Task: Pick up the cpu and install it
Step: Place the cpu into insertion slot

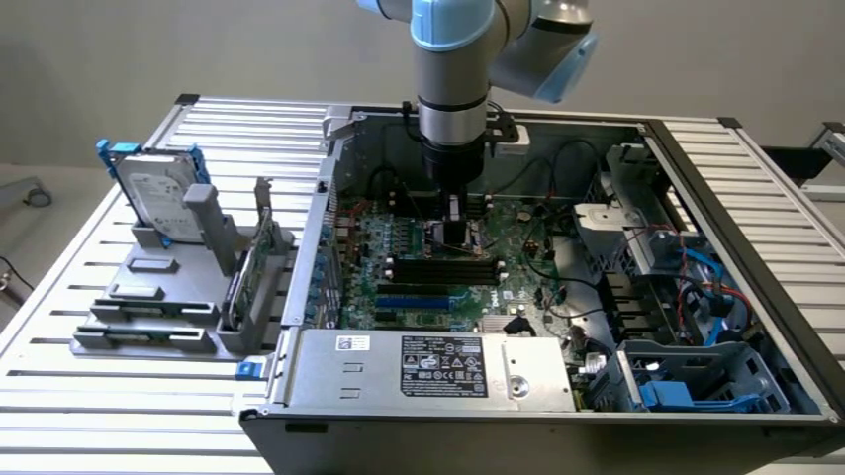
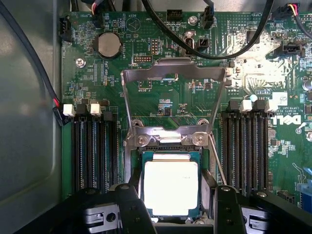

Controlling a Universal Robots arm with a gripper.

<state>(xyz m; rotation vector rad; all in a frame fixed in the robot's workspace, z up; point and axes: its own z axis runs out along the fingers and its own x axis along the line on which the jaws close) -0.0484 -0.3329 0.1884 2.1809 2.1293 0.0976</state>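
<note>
Fingers [image 2: 129, 205] of our gripper [image 2: 178, 194] stand apart, holding nothing, astride the cpu [image 2: 170, 187] in its socket [image 2: 207, 178]; we judge seating in hand, plate [image 2: 173, 73] raised; withdrawal calls for a straight lift.

White letters spelling DELL, turned on their side, mark the green circuit board [image 2: 87, 83] just beside the black memory slots [image 2: 248, 146]. The print on the black-and-white label [image 1: 444, 365] of the grey power supply box [image 1: 356, 371] is too small to read.
</note>
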